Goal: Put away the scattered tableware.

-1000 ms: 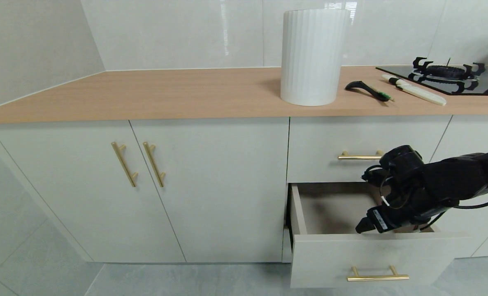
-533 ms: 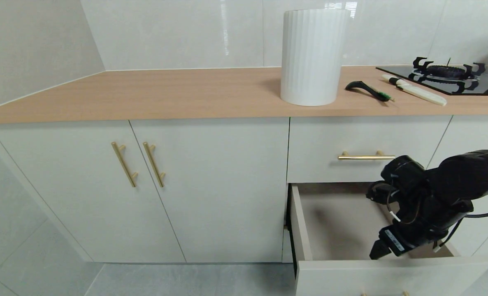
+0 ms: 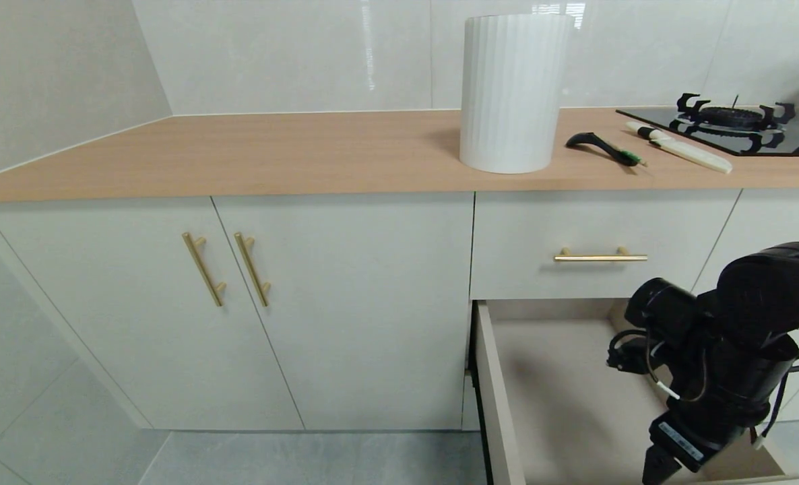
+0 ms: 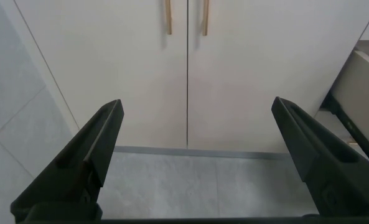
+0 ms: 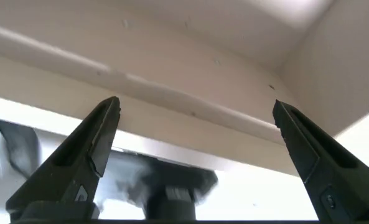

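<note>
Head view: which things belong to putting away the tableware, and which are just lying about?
Job: black-handled utensil, white knife, open drawer, right gripper.
Lying about: white ribbed container, gas hob, cupboard doors.

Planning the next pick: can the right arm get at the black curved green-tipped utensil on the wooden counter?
Probably, once raised: its open end effector hangs low at the beige drawer, and the utensil lies uncovered near the front of the counter.
</note>
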You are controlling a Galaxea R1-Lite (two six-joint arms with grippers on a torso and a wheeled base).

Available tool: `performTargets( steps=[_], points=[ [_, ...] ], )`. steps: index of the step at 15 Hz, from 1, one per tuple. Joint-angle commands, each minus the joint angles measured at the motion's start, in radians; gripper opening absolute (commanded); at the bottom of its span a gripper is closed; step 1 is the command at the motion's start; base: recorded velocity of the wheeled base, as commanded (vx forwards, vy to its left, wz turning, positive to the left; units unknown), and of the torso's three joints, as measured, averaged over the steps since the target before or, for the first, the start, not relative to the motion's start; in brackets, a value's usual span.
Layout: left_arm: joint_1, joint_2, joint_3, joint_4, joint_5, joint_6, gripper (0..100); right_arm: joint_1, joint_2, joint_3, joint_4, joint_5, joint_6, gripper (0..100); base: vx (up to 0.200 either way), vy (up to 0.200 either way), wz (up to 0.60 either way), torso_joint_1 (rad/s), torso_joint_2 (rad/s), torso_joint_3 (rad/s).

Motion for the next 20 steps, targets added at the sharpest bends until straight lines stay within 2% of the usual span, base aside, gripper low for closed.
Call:
performTargets(
  steps=[1, 5, 10, 12, 14, 16, 17, 18, 20],
  points=[
    [0.0, 0.001, 0.0, 0.0, 0.001, 0.0, 100, 0.033, 0.006, 0.005, 0.048, -0.016, -0.013, 100, 0.0, 0.0, 0.0, 0.0, 0.0, 0.0],
    [0.0, 0.001, 0.0, 0.0, 0.001, 0.0, 100, 0.059, 0.035, 0.017, 0.073, -0.035, -0.019, 100, 0.0, 0.0, 0.0, 0.0, 0.0, 0.0],
    [0.0, 0.001, 0.0, 0.0, 0.001, 0.0, 100, 0.056, -0.065, -0.027, 0.061, -0.03, -0.008, 100, 0.0, 0.0, 0.0, 0.0, 0.0, 0.0],
    [0.0, 0.001, 0.0, 0.0, 0.001, 0.0, 100, 0.028, -0.286, -0.058, 0.061, -0.023, -0.006, 100, 0.0, 0.0, 0.0, 0.0, 0.0, 0.0],
    [0.0, 0.001, 0.0, 0.0, 0.001, 0.0, 100, 0.007, -0.39, -0.167, 0.036, -0.016, 0.006, 100, 0.0, 0.0, 0.0, 0.0, 0.0, 0.0],
    [0.0, 0.001, 0.0, 0.0, 0.001, 0.0, 100, -0.031, -0.376, -0.311, -0.062, -0.015, 0.058, 100, 0.0, 0.0, 0.0, 0.0, 0.0, 0.0],
    [0.0, 0.001, 0.0, 0.0, 0.001, 0.0, 100, -0.041, -0.368, -0.34, -0.088, -0.013, 0.07, 100, 0.0, 0.0, 0.0, 0.0, 0.0, 0.0],
    [0.0, 0.001, 0.0, 0.0, 0.001, 0.0, 100, -0.062, -0.345, -0.435, -0.165, -0.015, 0.087, 100, 0.0, 0.0, 0.0, 0.0, 0.0, 0.0],
    [0.0, 0.001, 0.0, 0.0, 0.001, 0.0, 100, -0.093, -0.312, -0.529, -0.237, -0.016, 0.093, 100, 0.0, 0.0, 0.0, 0.0, 0.0, 0.0]
  ],
)
